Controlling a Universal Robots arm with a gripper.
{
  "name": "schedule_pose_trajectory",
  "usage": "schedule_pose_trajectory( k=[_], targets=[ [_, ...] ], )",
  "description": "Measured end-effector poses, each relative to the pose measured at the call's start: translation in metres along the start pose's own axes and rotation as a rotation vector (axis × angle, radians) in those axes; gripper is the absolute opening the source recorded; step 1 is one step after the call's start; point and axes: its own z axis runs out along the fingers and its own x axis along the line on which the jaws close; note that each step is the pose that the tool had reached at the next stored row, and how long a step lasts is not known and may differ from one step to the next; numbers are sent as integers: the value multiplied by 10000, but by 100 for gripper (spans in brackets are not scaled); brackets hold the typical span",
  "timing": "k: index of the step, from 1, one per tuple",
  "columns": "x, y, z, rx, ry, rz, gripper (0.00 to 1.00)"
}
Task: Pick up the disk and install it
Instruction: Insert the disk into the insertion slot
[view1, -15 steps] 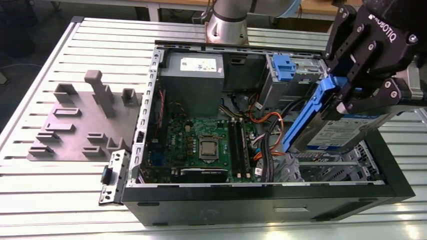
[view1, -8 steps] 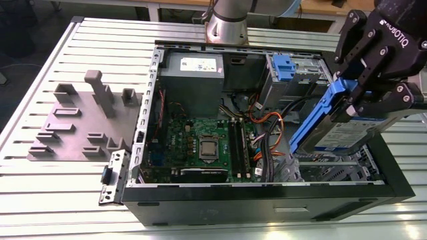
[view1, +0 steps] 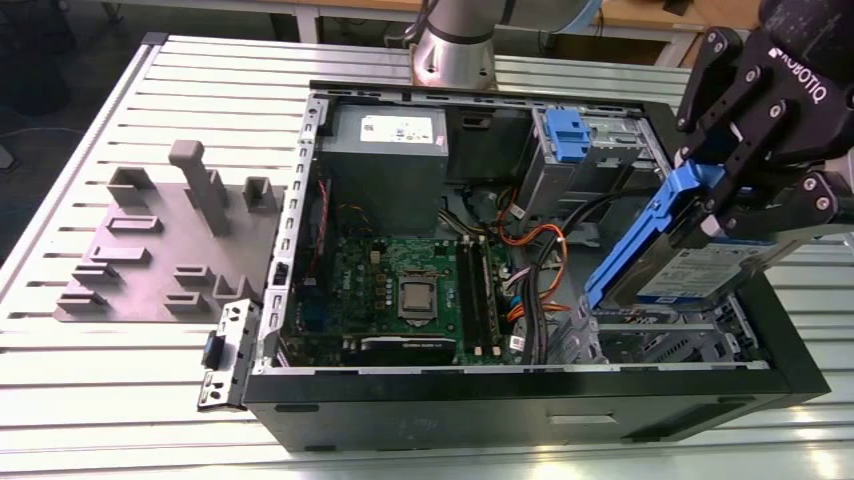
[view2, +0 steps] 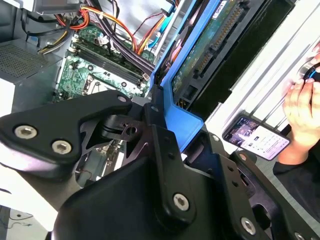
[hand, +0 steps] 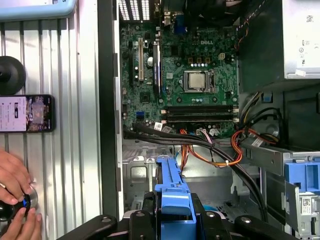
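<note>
My gripper (view1: 707, 215) is shut on the disk (view1: 694, 265), a silver-grey drive in a blue bracket with a blue-and-white label. It hangs tilted over the open computer case (view1: 534, 395) at the exterior view's right, above the front drive bay. In the second wrist view the disk's (view2: 210, 45) circuit-board side and blue bracket run away from the black fingers (view2: 165, 150). The first wrist view has the blue bracket (hand: 172, 195) standing between the fingers above the case floor.
Inside the case lie a green motherboard (view1: 400, 285), a grey power-supply box (view1: 387, 140), orange and black cables (view1: 547, 250) and a blue drive cage (view1: 567, 135). A grey fixture block (view1: 160, 240) sits at the exterior view's left. A person's hand (hand: 15, 200) and a phone (hand: 25, 113) lie beside the case.
</note>
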Motion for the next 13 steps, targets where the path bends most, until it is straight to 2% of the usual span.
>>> schedule_pose_trajectory(
  k=[13],
  targets=[
    [-1, -58, 68, 0, 0, 1, 37]
  ],
)
